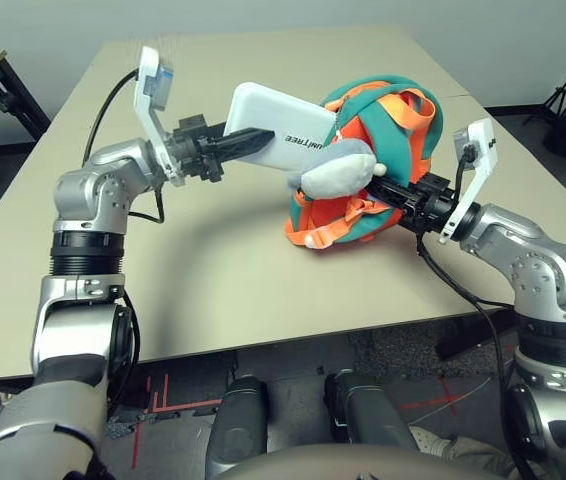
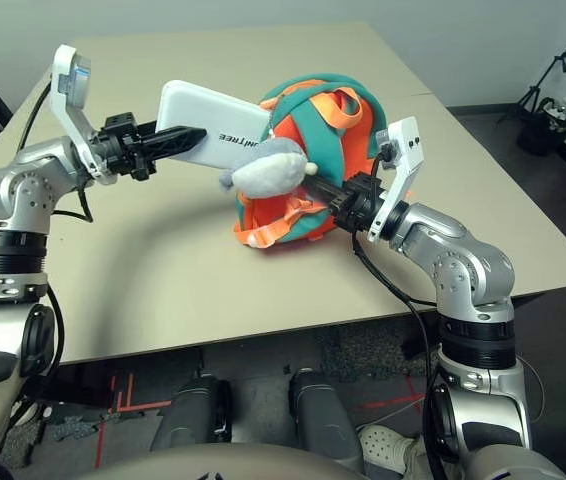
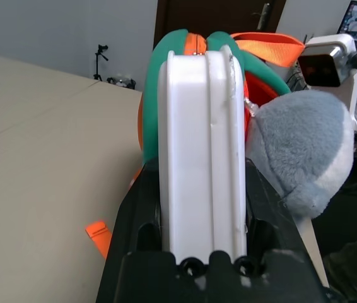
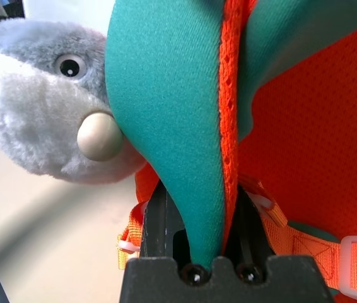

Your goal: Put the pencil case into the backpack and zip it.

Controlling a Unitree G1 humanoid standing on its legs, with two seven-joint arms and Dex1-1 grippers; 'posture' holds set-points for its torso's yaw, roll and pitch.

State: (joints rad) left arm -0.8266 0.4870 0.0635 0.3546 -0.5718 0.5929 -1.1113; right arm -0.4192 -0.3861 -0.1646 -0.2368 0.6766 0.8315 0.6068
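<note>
Rigid, slick white rectangular pencil case (image 1: 278,125) sat clamped edgewise at its left end in left gripper (image 1: 253,137); right gripper (image 4: 211,211) pinched floppy teal-and-orange fabric backpack (image 1: 383,150) edge.

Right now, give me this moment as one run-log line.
left claw: shut on pencil case, its far end at the opening | right claw: shut on backpack edge | zip: not done

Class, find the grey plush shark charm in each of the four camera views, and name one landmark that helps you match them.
Left eye view: plush shark charm, centre, against the backpack.
Right eye view: just left of centre, upper half.
Left wrist view: right side, beside the pencil case.
Right wrist view: upper left.
Shared landmark: the backpack's teal and orange fabric.
</note>
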